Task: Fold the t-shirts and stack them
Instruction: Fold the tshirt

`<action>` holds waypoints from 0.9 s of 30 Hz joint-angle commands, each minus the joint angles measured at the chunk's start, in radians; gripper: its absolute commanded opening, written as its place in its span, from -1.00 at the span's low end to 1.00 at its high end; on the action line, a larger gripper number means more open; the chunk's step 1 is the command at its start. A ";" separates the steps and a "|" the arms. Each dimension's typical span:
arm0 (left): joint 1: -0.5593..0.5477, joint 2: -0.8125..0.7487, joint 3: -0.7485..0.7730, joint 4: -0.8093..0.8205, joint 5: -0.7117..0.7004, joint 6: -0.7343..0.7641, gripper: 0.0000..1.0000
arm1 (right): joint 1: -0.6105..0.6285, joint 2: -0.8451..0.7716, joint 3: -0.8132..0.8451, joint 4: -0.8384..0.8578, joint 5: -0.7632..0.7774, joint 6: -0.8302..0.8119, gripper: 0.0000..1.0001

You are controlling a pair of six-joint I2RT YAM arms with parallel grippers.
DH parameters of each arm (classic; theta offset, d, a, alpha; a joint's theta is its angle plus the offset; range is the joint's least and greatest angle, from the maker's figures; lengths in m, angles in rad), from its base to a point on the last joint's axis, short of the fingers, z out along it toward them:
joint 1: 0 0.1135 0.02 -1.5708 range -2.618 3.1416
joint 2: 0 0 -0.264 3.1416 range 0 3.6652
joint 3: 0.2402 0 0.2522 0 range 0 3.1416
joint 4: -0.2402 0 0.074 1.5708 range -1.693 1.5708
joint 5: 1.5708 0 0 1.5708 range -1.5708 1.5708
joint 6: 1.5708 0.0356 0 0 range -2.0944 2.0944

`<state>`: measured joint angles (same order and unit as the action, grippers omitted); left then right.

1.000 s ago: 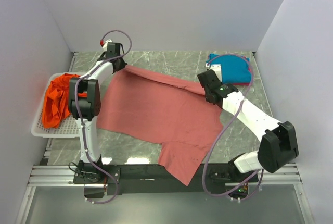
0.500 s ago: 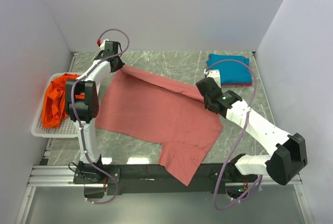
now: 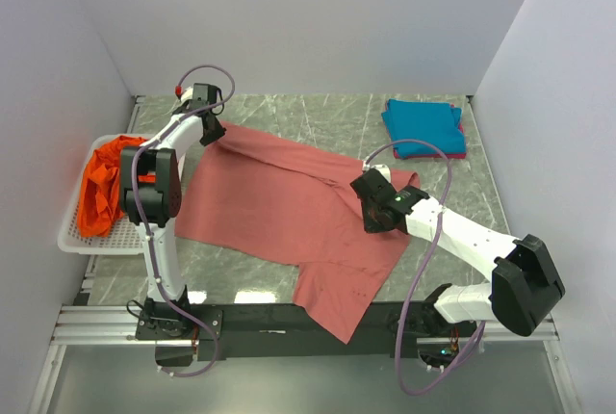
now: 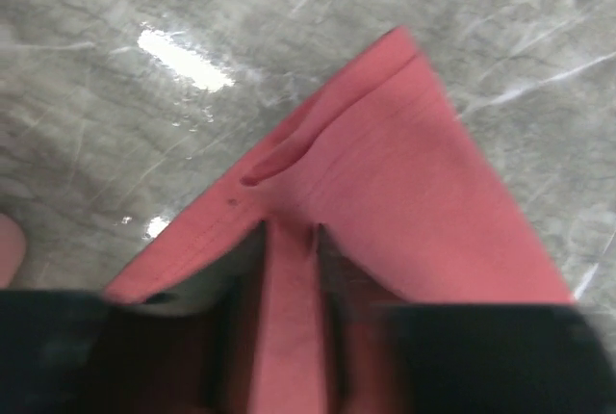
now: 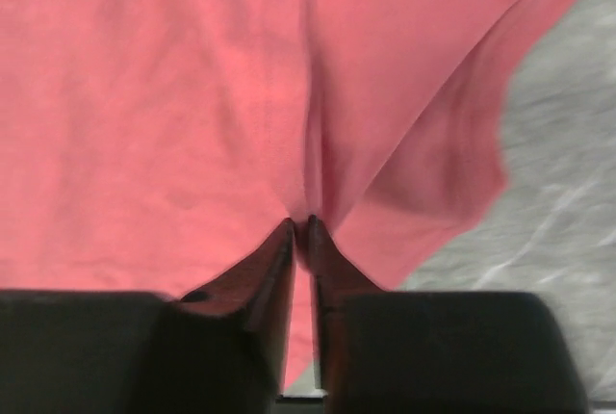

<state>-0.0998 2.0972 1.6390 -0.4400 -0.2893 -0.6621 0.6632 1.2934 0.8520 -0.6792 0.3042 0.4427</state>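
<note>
At the far left corner of the salmon-red t-shirt (image 3: 279, 207), the left gripper (image 3: 214, 132) has its jaws slightly apart and opening, letting go of a narrow ridge of cloth. In the left wrist view that ridge runs straight up between the two dark fingers (image 4: 241, 289), and the shirt's pointed corner spreads beyond them over the grey marbled worktop (image 3: 318, 111).

The right gripper (image 3: 370, 214) sits low over the right part of the same shirt. Its jaws are pressed almost together on a pleat. The right wrist view shows a crease rising from the fingertips (image 5: 281, 241) into the cloth. The shirt's edge curves away on the right, with bare worktop past it.

The salmon-red t-shirt lies spread across the middle of the worktop. Its far edge slants from the left gripper down toward the right one, and the cloth is bunched and doubled over just beyond the right gripper. A lower part of it drapes over the near edge, across the dark rail (image 3: 260, 316) between the two arm bases.

A teal-blue t-shirt (image 3: 423, 127) lies folded flat near the far right corner, well apart from both arms. A bright orange t-shirt (image 3: 101, 188) is crumpled in the white mesh basket (image 3: 82, 241) at the left edge.
</note>
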 commanded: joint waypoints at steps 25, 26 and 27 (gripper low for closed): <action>0.005 0.034 0.114 0.061 0.338 0.004 0.99 | -0.293 0.401 0.352 0.233 -0.301 -0.053 0.25; 0.005 0.021 0.104 0.067 0.328 0.004 0.99 | -0.295 0.415 0.355 0.242 -0.301 -0.059 0.25; 0.005 0.009 0.088 0.073 0.323 0.004 0.99 | -0.298 0.443 0.358 0.245 -0.301 -0.062 0.25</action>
<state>-0.0940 2.1395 1.7260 -0.3870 0.0143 -0.6731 0.3801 1.7000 1.1706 -0.4507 0.0246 0.4137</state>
